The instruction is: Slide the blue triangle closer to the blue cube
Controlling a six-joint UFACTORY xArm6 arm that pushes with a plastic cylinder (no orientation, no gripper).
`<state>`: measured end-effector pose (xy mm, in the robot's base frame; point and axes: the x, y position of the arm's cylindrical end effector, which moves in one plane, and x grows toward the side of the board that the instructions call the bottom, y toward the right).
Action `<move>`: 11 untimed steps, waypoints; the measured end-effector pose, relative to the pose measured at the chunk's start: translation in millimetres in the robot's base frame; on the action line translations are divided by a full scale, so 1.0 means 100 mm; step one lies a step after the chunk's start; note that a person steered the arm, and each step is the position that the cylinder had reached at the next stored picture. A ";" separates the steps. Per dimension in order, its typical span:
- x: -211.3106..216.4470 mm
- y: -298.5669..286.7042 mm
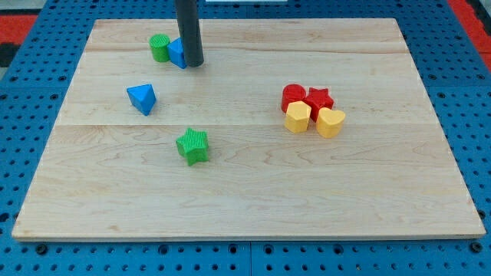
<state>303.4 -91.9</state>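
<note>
tip (192, 64) set against blue cube (177, 53), no hand fitted — nothing held | blue triangle (142, 98) at 7 o'clock of the cube, apart | advised: tip brought round to triangle's 7 o'clock side — pushed toward 1 o'clock, green star (192, 146) avoided
</note>
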 end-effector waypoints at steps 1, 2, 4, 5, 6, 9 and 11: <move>0.25 0.24; 0.75 0.27; 1.49 -0.62; 1.26 -0.81; 0.96 -0.81; 0.70 -0.57; 0.34 -0.53</move>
